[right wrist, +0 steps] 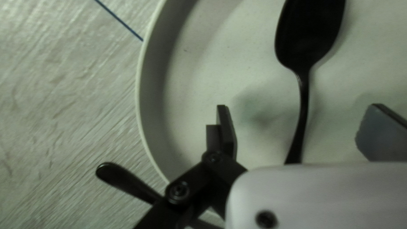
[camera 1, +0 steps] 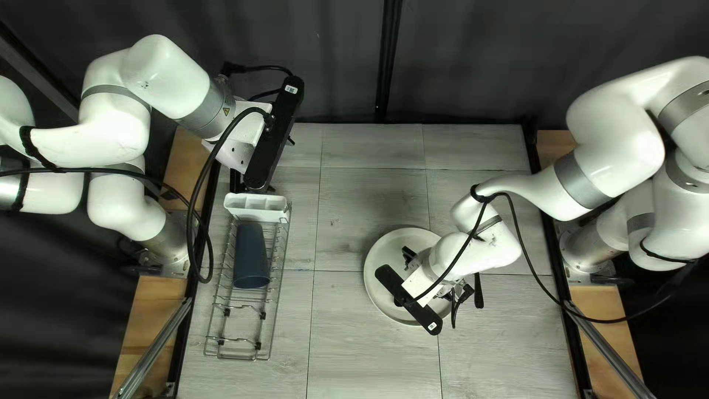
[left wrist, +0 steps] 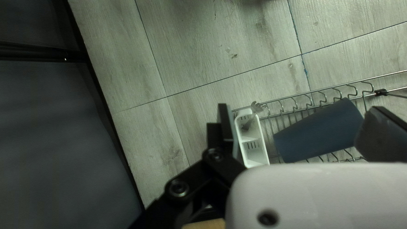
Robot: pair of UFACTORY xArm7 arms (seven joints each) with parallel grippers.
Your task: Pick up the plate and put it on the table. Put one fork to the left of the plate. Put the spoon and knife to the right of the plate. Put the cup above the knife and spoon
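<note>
The right tool (right wrist: 300, 108) is held low over the plate, its two fingers well apart and nothing clamped; between them, touching neither, the black long-handled spoon (right wrist: 309, 38) is seen lying on the round off-white plate (right wrist: 190, 85). Beside one finger's link, a slim black handle (right wrist: 127, 182) juts past the rim, its other end hidden. If the tool is closed off-centre, the thin spoon neck could be pushed aside rather than gripped; if it is lowered too far, the fingertips could be pressed into the plate and the plate slid over the pale wood-look tabletop (camera 1: 369, 199). The jutting handle could also be knocked by the nearby link. Farther off, at the left of the top left view, the tapered blue cup (camera 1: 251, 255) is laid on its side in the silver wire rack (camera 1: 240, 359), and a grey fork (left wrist: 254, 108) is stood in the white plastic caddy (camera 1: 256, 205); the caddy could be bumped by the left tool (left wrist: 300, 108), whose fingers are parted near it. The right arm (camera 1: 620, 159) is reached inward, wrist bent down; the left arm (camera 1: 170, 81) is arched high beyond the rack.
</note>
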